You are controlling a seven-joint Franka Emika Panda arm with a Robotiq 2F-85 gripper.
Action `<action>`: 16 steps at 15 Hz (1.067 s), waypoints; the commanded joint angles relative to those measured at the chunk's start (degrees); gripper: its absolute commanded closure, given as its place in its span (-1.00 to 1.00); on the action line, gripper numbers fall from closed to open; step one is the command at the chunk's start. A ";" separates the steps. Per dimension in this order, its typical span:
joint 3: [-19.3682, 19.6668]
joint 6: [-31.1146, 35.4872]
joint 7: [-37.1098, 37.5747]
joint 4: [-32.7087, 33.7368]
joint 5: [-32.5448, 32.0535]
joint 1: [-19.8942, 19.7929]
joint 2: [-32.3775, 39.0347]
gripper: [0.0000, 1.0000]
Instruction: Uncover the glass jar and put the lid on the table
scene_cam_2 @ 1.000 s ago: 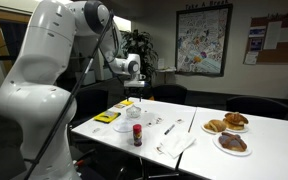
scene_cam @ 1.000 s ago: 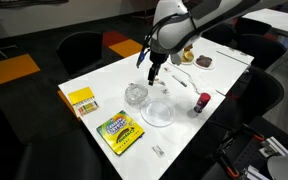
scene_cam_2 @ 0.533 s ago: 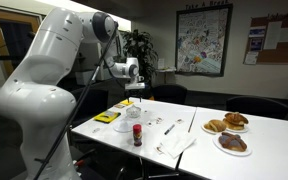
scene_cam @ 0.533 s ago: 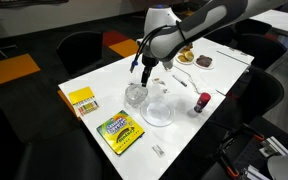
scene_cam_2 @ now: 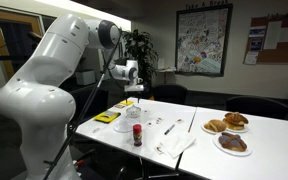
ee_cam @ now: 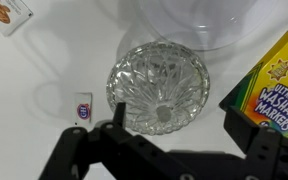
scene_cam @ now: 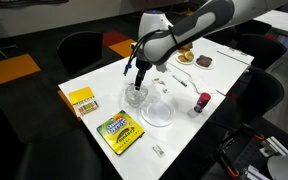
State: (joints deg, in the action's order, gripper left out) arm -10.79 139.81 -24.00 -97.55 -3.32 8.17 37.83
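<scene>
The glass jar [scene_cam: 135, 96] stands on the white table [scene_cam: 99, 82], between a flat clear plate and a yellow box. Its cut-glass lid [ee_cam: 157, 83] sits on it and fills the middle of the wrist view, with the table [ee_cam: 39, 70] around it. My gripper [scene_cam: 136, 79] hangs just above the jar, pointing down. In the wrist view the gripper [ee_cam: 179, 115] is open, with one finger on each side of the lid's near edge, and holds nothing. In an exterior view the gripper [scene_cam_2: 130, 98] is low over the table [scene_cam_2: 254, 160], and the jar is plain to see there.
A clear plate [scene_cam: 158, 112] lies right beside the jar and shows in the wrist view [ee_cam: 219, 20]. A crayon box [scene_cam: 117, 132] and a yellow box [scene_cam: 81, 100] lie near the front. A dark-red container [scene_cam: 201, 103] stands further along. Plates of food [scene_cam_2: 231, 141] sit at the far end.
My gripper has moved a short way, from beside the jar to right over it, and has come lower. The jar and lid have not moved.
</scene>
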 commanded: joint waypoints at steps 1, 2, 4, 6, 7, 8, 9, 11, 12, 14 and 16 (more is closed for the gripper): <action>-1.25 0.32 -1.33 2.49 0.05 -1.56 2.70 -1.00; -1.07 0.76 -1.21 2.61 -0.34 -1.44 2.95 -1.00; -1.13 1.63 -1.37 2.92 -0.61 -1.47 3.48 -1.00; -1.99 1.89 -2.25 3.43 0.21 -2.07 4.31 -1.00; -2.22 1.99 -2.50 3.70 0.33 -2.11 4.71 -1.00; -2.52 1.92 -2.79 4.15 0.42 -2.26 5.24 -1.00; -2.68 1.85 -2.92 4.44 0.38 -2.29 5.65 -1.00; -2.59 1.44 -2.70 5.13 0.10 -2.15 6.39 -0.50; -2.53 1.50 -2.79 5.42 -0.14 -2.08 6.78 -0.47; -2.44 1.76 -2.92 5.85 -0.39 -2.03 7.28 -0.19; -2.35 1.71 -3.01 6.46 -0.55 -1.95 7.83 0.10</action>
State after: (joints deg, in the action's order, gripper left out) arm -12.21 141.19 -25.57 -92.84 -3.45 7.23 44.08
